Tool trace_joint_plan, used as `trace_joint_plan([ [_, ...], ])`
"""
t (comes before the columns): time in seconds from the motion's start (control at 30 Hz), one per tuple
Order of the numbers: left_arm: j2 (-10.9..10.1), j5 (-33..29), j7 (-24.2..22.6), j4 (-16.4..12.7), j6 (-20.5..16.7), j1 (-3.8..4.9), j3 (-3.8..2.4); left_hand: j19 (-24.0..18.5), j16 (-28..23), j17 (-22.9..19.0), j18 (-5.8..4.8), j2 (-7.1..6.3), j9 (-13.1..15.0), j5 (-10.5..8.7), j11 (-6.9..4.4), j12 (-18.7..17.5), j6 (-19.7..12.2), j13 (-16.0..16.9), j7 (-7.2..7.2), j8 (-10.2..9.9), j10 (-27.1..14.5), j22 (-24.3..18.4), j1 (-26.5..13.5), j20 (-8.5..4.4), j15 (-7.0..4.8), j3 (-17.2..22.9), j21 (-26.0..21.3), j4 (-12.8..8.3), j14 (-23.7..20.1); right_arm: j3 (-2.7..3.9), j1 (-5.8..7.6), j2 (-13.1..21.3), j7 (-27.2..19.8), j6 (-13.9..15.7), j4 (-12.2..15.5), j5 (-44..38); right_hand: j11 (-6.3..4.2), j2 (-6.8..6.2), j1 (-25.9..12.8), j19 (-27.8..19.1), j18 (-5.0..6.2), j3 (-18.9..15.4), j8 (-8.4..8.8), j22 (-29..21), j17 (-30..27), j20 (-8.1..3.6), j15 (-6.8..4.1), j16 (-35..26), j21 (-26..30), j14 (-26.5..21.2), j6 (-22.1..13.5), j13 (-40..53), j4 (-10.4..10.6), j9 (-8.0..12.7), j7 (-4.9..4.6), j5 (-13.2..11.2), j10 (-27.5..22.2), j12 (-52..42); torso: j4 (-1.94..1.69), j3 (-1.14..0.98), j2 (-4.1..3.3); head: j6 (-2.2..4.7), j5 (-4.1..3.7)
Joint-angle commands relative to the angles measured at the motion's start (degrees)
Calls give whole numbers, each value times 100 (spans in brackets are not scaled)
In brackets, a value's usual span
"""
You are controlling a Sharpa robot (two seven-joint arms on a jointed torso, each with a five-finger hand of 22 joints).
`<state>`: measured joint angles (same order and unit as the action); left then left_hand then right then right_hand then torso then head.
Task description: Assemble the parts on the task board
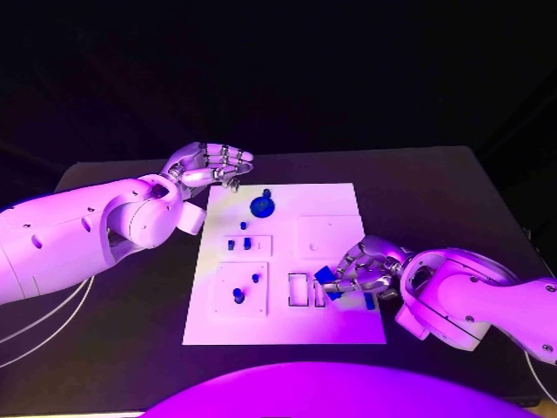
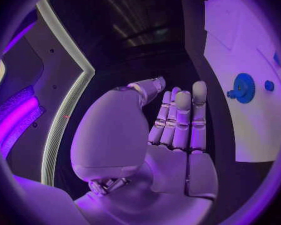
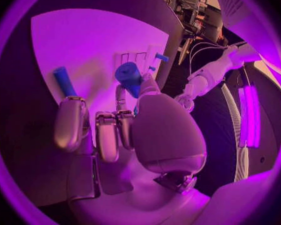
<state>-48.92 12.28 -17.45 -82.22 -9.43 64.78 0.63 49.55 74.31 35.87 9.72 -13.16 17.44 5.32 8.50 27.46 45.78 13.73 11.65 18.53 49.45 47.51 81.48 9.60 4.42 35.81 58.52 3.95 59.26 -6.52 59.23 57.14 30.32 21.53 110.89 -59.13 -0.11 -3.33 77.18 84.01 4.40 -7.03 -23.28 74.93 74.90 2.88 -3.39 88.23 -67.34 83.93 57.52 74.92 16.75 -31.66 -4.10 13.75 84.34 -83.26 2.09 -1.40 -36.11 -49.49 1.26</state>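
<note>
— Right hand?
— Over the near right part of the task board, grasping. Pinches a short blue part between thumb and a finger, the other fingers bent beside it.

— And where, exactly, on the board?
— Just beside the narrow upright slots, on their right. Cannot tell whether touching the board or held just off it.

— Anything close by?
— A blue peg, lying flat on the board under the right hand, apart from the pinched piece. Plain in the right wrist view too, next to the outer fingers.

— Left hand?
— Released, empty. Hangs over the black desk at the board's far left corner, off the white plate. Fingers side by side and loosely bent, palm bare in the left wrist view, thumb a little apart.

— Touching any part?
— No. Well apart from the right hand as well.

— Rest of the board?
— A blue gear in the far middle, nearest to the left hand but clear of it. Below it, toward the robot, small blue pieces down the left half: one alone, then a pair in a square recess, then two more in the larger recess at the near left.

— Standing or lying, those?
— Too small to tell.
</note>
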Motion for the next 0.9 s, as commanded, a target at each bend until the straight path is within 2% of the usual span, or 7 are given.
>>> trace_joint_plan([
  [0.03,9,-5,-14,-6,108,2,-3,-13,24,-8,87,-7,0,-17,2,19,-44,-3,37,38,-55,-8,-19,40,5,-16,-32,3,-33,-1,13,-25,-94,32,5,341,-11,-4,-47,116,-76,-40,6,1025,1064,-50,-42,32,-21,515,53,561,-6,8,7,-2,20,24,-1,1,-9,5,9],
  [0.27,7,-3,-12,-7,107,2,-3,-13,24,-8,87,-7,0,-17,2,19,-44,-3,37,38,-55,-8,-19,40,5,-16,-32,3,-33,-2,24,-207,-74,1,-67,352,-12,10,-68,115,-75,-52,1,1024,1059,-50,-42,30,-16,514,59,548,-3,5,9,0,14,37,3,0,-10,0,31],
  [0.6,3,-1,-9,-17,112,2,-3,-13,24,-8,87,-7,0,-17,2,19,-44,-3,37,38,-55,-8,-19,40,5,-16,-32,3,-33,-19,5,-624,99,-138,-414,112,-19,116,-275,109,-72,-175,-21,1020,1054,-52,-46,26,-4,512,70,507,4,-10,16,2,-4,91,0,-6,-13,-11,34],
  [0.9,-6,2,-5,-26,114,3,-4,-13,24,-8,87,-7,0,-17,2,19,-44,-3,37,38,-55,-8,-19,40,5,-16,-32,3,-33,-29,-9,-803,176,-300,-564,-65,-23,130,-357,115,-77,-234,-33,1026,1059,-54,-50,27,-35,513,74,501,2,-19,22,1,-5,104,5,-4,-13,-28,60],
])
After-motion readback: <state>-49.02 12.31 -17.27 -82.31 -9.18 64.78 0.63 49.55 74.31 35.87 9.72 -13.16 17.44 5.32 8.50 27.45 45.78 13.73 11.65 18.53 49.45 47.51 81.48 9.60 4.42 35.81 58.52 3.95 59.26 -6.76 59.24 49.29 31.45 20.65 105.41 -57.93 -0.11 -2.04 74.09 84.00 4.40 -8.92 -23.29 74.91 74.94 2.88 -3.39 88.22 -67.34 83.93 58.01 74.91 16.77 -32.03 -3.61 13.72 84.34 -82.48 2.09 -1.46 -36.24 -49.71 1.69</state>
